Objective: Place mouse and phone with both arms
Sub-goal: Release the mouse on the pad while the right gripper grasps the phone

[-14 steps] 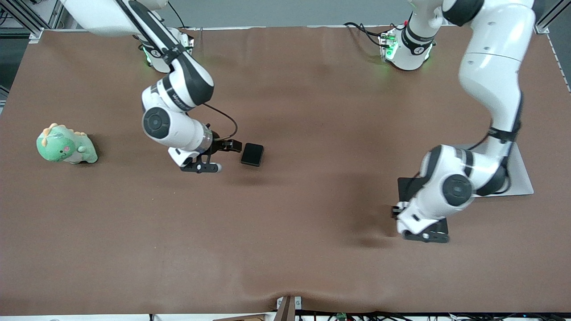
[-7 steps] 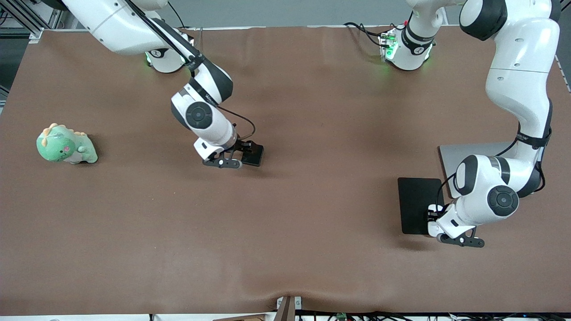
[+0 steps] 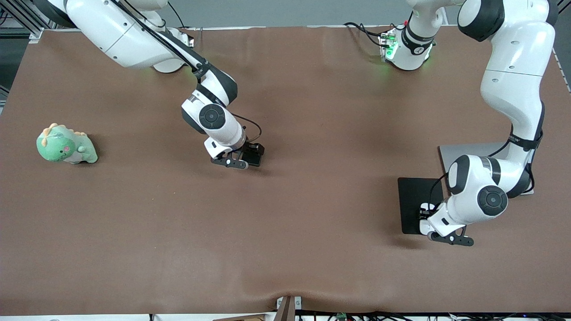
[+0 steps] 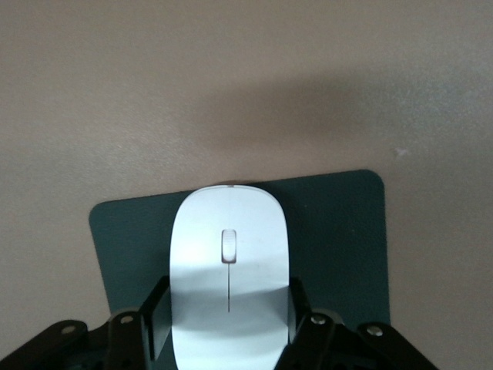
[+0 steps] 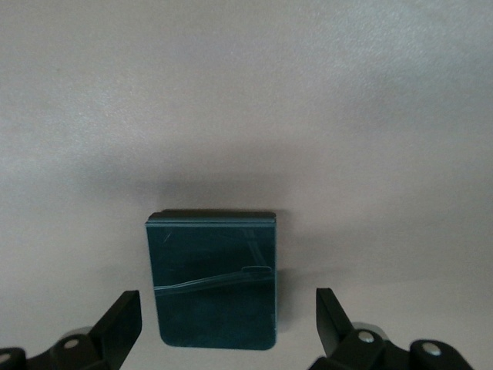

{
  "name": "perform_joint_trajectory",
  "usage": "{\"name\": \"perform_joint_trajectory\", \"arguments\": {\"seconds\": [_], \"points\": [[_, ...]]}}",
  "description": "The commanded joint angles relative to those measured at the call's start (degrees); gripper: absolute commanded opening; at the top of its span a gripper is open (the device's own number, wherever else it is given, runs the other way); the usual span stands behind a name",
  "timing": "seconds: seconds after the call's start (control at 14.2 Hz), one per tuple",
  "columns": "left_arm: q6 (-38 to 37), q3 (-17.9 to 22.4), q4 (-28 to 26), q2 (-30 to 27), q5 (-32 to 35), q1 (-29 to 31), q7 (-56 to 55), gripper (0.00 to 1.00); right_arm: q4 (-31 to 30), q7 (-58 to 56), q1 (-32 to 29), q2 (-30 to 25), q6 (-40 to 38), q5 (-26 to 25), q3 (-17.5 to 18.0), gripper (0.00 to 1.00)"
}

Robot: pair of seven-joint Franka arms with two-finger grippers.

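The white mouse (image 4: 229,270) sits between the fingers of my left gripper (image 4: 229,304), which is shut on its sides. In the front view my left gripper (image 3: 427,218) is over the large matte black pad (image 3: 411,198), at the pad's edge nearer the camera. The pad also shows under the mouse in the left wrist view (image 4: 339,231). The glossy black phone (image 5: 212,277) lies flat on the table between the wide-open fingers of my right gripper (image 5: 227,308). In the front view my right gripper (image 3: 244,157) is low over the phone (image 3: 258,151) and hides part of it.
A green dinosaur plush (image 3: 66,145) lies toward the right arm's end of the table. A flat grey slab (image 3: 453,154) lies beside the black pad, partly under the left arm. Brown cloth (image 3: 312,214) covers the table.
My right gripper has moved across to the phone and now straddles it. My left arm swung toward its own end of the table, then came back a little over the pad.
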Motion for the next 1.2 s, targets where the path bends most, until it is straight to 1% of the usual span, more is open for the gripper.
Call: {"name": "perform_joint_trajectory", "arguments": {"seconds": [0.0, 0.14, 0.21, 0.42, 0.64, 0.78, 0.92, 0.99, 1.13], "points": [[0.5, -0.2, -1.7, -1.1, 0.8, 0.3, 0.4, 1.00, 0.8, 3.9, -0.9, 1.8, 0.8, -2.0, 1.4, 1.00], [-0.1, -0.6, -1.6, -2.4, 0.7, 0.8, 0.8, 1.00, 0.8, 4.3, -1.0, 2.0, 0.9, -1.7, 1.5, 1.00], [-0.9, -1.6, -1.6, -3.2, 0.7, 1.1, 0.5, 1.00, 0.8, 5.2, -0.9, 2.2, 0.9, -1.9, 1.4, 1.00], [-5.7, -1.9, -1.6, -8.3, 0.6, 1.1, 0.1, 1.00, 0.9, 5.8, -0.9, 3.0, 1.7, -2.0, 1.4, 1.00], [-12.4, -2.0, -1.6, -13.5, 0.6, 0.9, 0.1, 1.00, 0.9, 5.8, -0.8, 3.3, 1.8, -2.1, 1.4, 1.00], [-18.6, -2.8, -1.7, -15.3, 0.6, 0.9, -0.1, 1.00, 0.8, 5.8, -0.5, 3.7, 2.0, -2.2, 1.4, 1.00], [-21.6, -2.9, -1.8, -18.0, 0.6, 1.2, 0.2, 1.00, 0.9, 6.2, -0.5, 4.1, 2.7, -2.3, 1.4, 1.00], [-24.4, -2.9, -1.8, -20.1, 0.3, 1.2, 0.3, 1.00, 0.9, 6.5, -0.5, 4.4, 3.5, -2.6, 1.3, 1.00], [-28.5, -1.9, -2.1, -24.5, -2.2, 0.6, 0.9, 1.00, 0.9, 8.3, -0.4, 5.5, 3.6, -4.9, 1.4, 1.00]]}}
